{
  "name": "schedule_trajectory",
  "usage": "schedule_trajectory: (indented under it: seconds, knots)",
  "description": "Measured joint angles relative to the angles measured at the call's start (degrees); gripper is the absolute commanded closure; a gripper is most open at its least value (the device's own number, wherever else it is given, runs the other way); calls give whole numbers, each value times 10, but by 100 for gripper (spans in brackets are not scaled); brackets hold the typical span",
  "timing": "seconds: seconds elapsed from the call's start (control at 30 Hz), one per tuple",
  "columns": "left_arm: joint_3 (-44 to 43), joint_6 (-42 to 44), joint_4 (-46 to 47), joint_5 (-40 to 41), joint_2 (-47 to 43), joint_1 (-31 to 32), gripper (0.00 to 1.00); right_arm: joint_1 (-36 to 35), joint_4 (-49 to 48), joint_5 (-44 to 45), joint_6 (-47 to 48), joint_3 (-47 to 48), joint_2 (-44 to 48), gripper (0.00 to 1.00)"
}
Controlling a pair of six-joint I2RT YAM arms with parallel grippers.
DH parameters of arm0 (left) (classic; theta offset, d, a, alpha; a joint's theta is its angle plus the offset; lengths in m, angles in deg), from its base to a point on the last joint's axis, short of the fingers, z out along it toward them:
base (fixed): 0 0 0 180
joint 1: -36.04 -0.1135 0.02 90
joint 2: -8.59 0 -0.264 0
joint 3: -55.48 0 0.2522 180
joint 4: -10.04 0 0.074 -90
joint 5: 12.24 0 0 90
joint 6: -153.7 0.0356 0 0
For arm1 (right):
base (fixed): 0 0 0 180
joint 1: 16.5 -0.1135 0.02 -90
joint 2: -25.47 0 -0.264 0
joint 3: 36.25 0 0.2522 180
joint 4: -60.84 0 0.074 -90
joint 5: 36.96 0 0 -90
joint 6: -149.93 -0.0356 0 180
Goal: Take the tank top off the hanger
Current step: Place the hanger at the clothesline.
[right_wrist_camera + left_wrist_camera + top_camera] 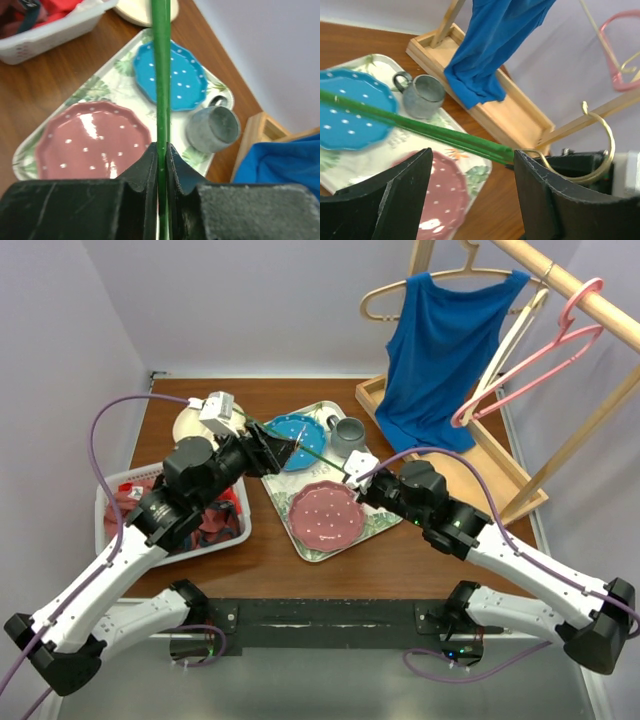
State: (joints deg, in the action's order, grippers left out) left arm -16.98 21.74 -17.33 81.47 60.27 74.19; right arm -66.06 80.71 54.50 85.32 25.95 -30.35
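The blue tank top (440, 350) hangs on a pale hanger (385, 295) on the wooden rail at the back right, away from both grippers. Its lower part shows in the left wrist view (490, 55) and the right wrist view (280, 165). A bare green hanger (322, 455) with a gold hook (600, 150) lies slanted over the tray. My right gripper (162, 150) is shut on the green hanger's bar (161, 75). My left gripper (472, 185) is open, and the green bar (435, 131) crosses just beyond its fingertips.
A leaf-print tray (372, 520) holds a pink plate (325, 512), a blue plate (297, 440) and a grey mug (347, 435). A white basket (110, 530) of clothes sits at the left. A pink hanger (540, 350) hangs on the rail above the rack's wooden base (500, 475).
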Motion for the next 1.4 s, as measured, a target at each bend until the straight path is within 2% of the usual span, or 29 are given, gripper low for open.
schedule_trajectory:
  seconds: [0.23,0.37,0.57,0.77,1.07,1.4]
  knots:
    - [-10,240,-46,9,-32,1,29,1,70,-73,-86,17,10,100]
    - [-44,363,-91,2,-37,1,28,1,119,-103,-131,25,24,100]
    - [-93,502,-154,-80,-33,1,26,1,150,-118,-201,26,75,100]
    - [-97,562,-225,-173,-23,0,24,4,161,-125,-238,38,97,100]
    - [-174,621,-306,-257,32,-3,24,5,191,-159,-244,83,129,100]
    - [-215,656,-360,-294,91,-6,27,5,263,-157,-207,123,159,100]
